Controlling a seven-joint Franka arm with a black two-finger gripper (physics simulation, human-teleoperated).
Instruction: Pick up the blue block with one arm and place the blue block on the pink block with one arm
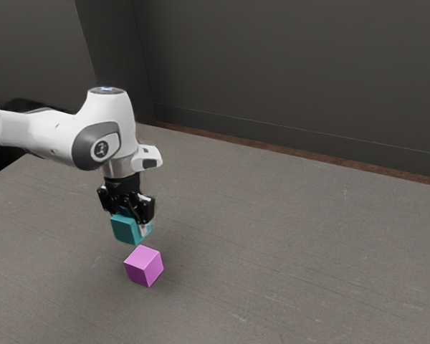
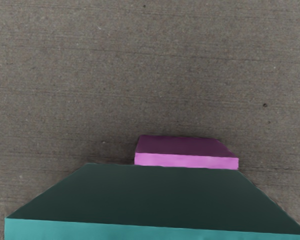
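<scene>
One blue block (image 1: 125,229) gripped, pink block (image 1: 143,265) near

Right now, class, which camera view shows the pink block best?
The exterior view: the pink block shows whole, three faces, on the table. In the wrist view the held teal block hides part of it.

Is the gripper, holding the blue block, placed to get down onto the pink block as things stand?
Probably yes. The gripper, shut on the blue block, hangs just above the pink block, which sits slightly toward the exterior view's right. Nothing lies between them; a small shift may be needed.
</scene>
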